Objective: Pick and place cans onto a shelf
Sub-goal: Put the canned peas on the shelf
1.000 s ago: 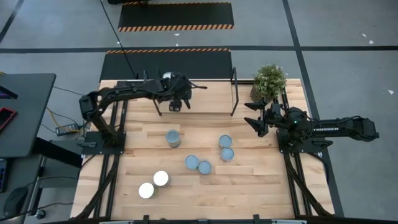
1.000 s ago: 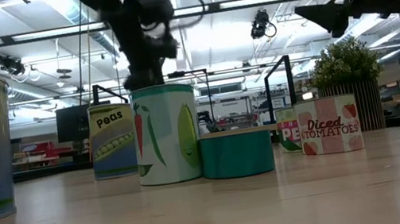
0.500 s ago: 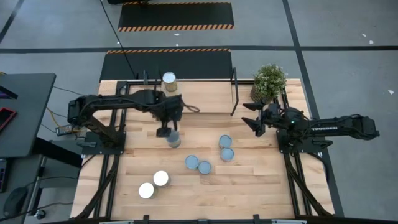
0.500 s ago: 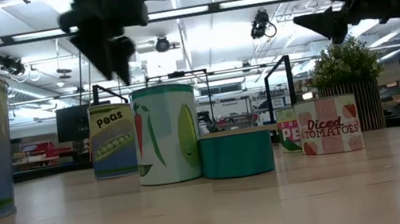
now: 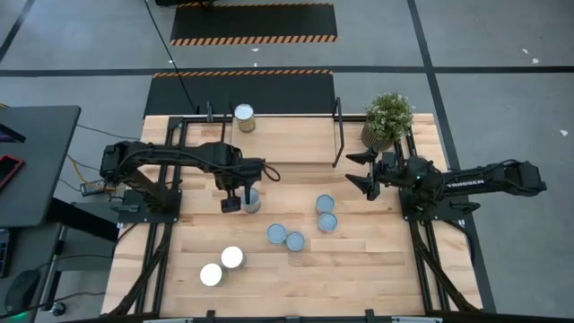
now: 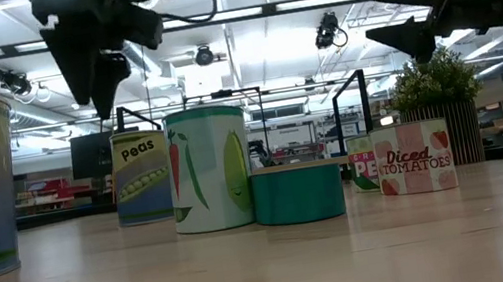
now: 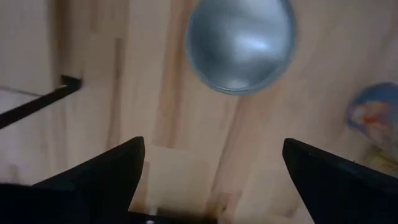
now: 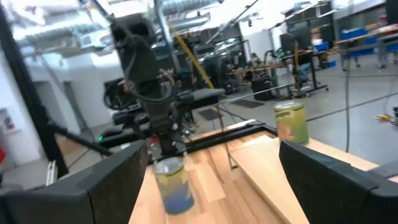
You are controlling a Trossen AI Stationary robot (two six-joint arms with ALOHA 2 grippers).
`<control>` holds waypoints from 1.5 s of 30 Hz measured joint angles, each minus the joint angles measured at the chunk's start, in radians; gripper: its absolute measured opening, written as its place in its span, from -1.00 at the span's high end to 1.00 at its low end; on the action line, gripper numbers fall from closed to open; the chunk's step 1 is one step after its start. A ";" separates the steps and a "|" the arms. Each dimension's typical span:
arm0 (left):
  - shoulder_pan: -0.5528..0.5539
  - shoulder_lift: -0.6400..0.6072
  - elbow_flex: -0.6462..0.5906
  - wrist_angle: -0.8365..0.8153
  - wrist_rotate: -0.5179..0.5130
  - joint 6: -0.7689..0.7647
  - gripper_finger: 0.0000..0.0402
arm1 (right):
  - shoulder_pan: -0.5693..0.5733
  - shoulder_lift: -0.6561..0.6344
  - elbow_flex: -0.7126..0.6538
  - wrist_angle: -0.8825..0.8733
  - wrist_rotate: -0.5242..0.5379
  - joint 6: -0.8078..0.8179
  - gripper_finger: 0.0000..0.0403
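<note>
On the shelf point(image 5: 269, 135) at the table's back edge, one can point(image 5: 243, 117) was seen standing; nothing else had been placed there. Seven cans were left on the table: one point(image 5: 251, 199) just beside the left gripper point(image 5: 234, 194), a pair point(image 5: 325, 213) at centre right, a pair point(image 5: 285, 237) at centre, and two white-topped ones point(image 5: 222, 266) near the front. So the task was judged barely begun, one of eight done.

The left gripper was held above the table right next to the nearest can, fingers spread wide and nothing gripped; in the left wrist view the can top point(image 7: 240, 43) was seen ahead of the fingers, not between them. That can was judged the next pick.

The right gripper point(image 5: 359, 172) was parked in the air at the right side near the plant point(image 5: 388, 115), also well open and empty.
</note>
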 joint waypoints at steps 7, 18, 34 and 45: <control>-0.078 -0.056 -0.040 0.100 -0.102 -0.030 -0.92 | 0.100 0.154 0.105 -0.047 0.123 -0.073 -0.85; -0.146 -0.237 -0.438 0.436 -0.080 -0.128 -0.92 | 0.152 0.625 0.437 -0.063 0.112 -0.203 -0.85; -0.190 -0.470 -0.745 0.760 -0.187 -0.176 -0.92 | 0.119 1.083 0.982 -0.394 -0.038 -0.308 -0.92; -0.242 -0.522 -0.885 0.939 -0.239 -0.258 -0.92 | 0.117 1.264 1.191 -0.568 -0.086 -0.354 -0.98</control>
